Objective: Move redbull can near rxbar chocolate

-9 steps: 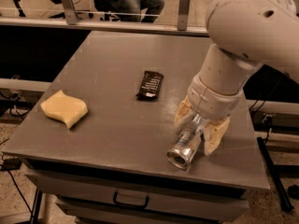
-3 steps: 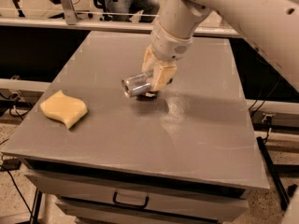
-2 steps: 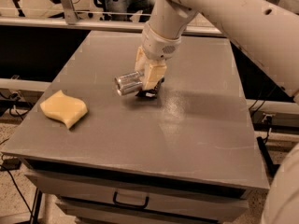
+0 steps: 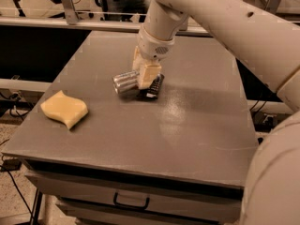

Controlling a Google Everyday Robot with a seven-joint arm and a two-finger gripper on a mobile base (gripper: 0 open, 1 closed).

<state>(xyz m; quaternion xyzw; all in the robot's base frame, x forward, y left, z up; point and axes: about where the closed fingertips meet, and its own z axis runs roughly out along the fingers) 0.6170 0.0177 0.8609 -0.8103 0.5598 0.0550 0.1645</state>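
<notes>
The redbull can [image 4: 124,82] is a shiny silver can lying on its side, its end facing the front left. My gripper [image 4: 144,72] is opening around the can's far end, letting it go at the grey tabletop just left of the rxbar chocolate [image 4: 154,86]. The bar is flat, in a black wrapper, and partly hidden behind my fingers [image 4: 148,74]. Can and bar lie side by side, almost touching.
A wavy pale-yellow sponge [image 4: 64,108] lies at the table's left front. The grey table [image 4: 187,125] has a drawer with a handle [image 4: 131,202] below its front edge. My arm reaches in from the upper right. Railings stand behind the table.
My gripper has carried the can from the table's right front up and left to the bar, then a little further left over the last second.
</notes>
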